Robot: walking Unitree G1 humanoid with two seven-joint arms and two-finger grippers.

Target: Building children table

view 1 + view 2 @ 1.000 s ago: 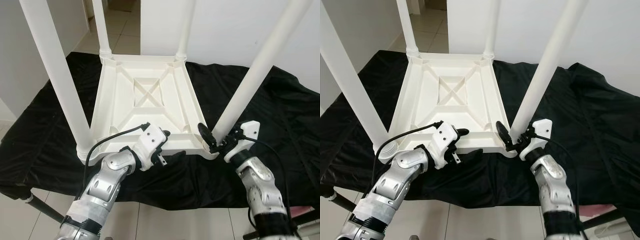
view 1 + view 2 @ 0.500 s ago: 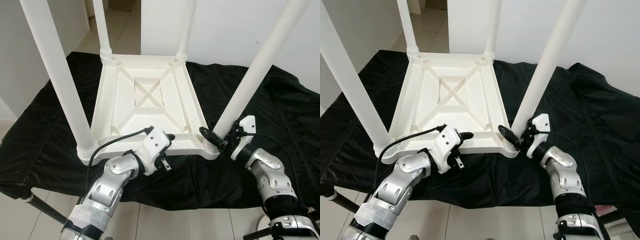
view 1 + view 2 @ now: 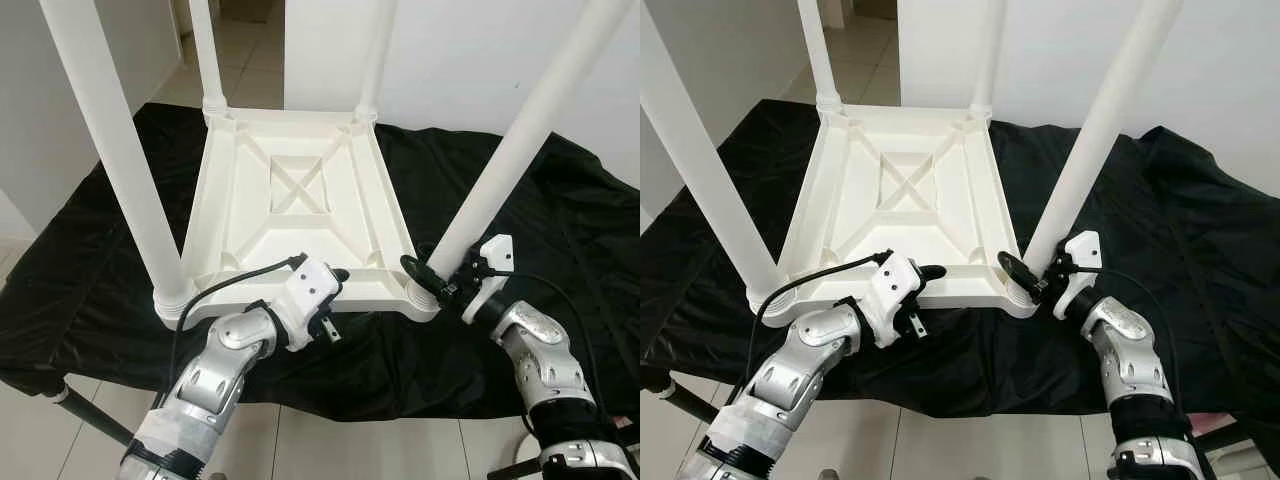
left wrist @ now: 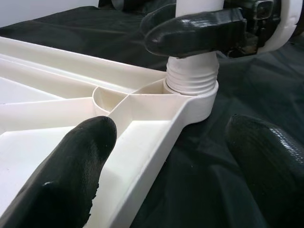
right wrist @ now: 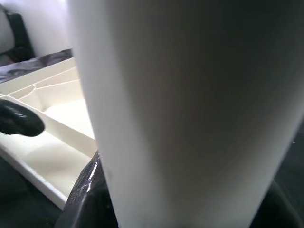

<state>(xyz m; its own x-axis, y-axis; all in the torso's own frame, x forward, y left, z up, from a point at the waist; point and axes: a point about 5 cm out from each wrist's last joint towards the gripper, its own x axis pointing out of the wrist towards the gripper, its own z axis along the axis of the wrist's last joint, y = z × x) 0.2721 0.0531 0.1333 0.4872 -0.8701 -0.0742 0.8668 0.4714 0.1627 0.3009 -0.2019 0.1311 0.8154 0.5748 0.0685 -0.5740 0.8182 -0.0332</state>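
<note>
The left gripper (image 3: 335, 300) straddles the near rim of the upturned white table (image 3: 300, 200), fingers spread apart. The right gripper (image 3: 425, 278) clamps the near-right leg (image 3: 510, 150) at its base. The table lies on a black cloth (image 3: 80, 260).

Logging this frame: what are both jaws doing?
Left gripper: open, straddling the tabletop edge.
Right gripper: shut on the near right leg.

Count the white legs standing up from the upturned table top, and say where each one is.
4, one at each corner: near left leg, far left leg, far right leg, and near right leg, whose base the right gripper holds.
</note>
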